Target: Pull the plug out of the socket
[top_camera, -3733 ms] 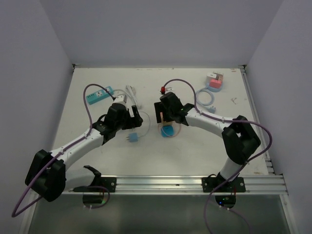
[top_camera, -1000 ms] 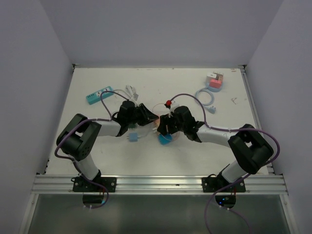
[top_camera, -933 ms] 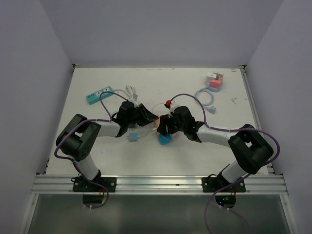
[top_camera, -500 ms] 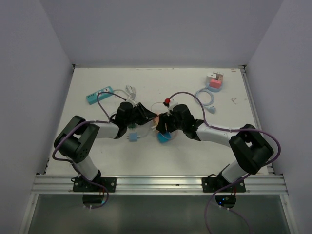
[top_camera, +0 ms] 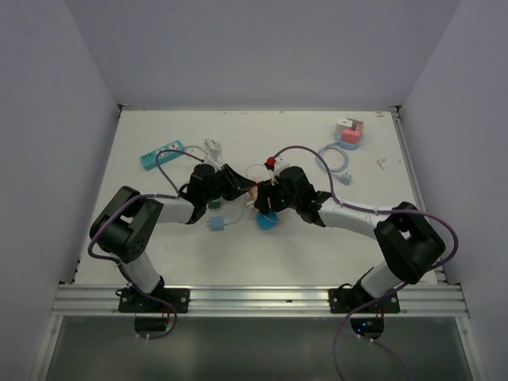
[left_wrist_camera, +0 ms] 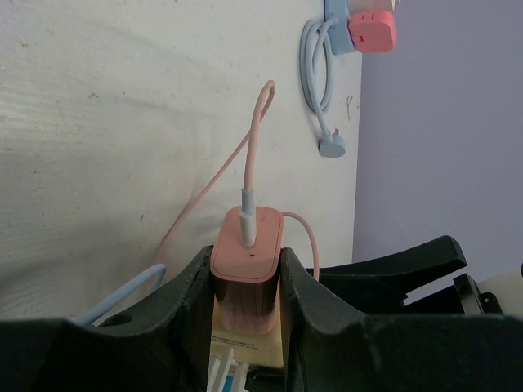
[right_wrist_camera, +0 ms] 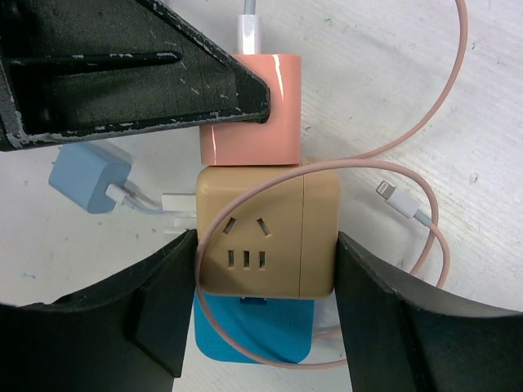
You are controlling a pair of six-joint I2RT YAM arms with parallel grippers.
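Pink plug sits flush against the top face of the tan socket, not pulled off yet. Both are near the middle of the white table, between the two arms. Left gripper is clamped on the plug, one black finger on each side. A white cable end goes into the plug's back. Right gripper is clamped on the socket, with its fingers pressing the left and right sides. In the right wrist view a finger of the left gripper covers the plug's left part. The socket face toward that camera shows pin holes. Bright blue block touches the socket on the side away from the plug. Pink cable runs from the plug and loops on the table past the socket's right side. A white connector lies just beside that side. Small light-blue charger lies left of the socket, and its white lead reaches the socket's left side; cannot tell if it is plugged in. In the top view both grippers meet nose to nose at mid table. Teal power strip lies far left, well apart. Pink-and-white adapter and a coiled pale-blue cable lie far right.
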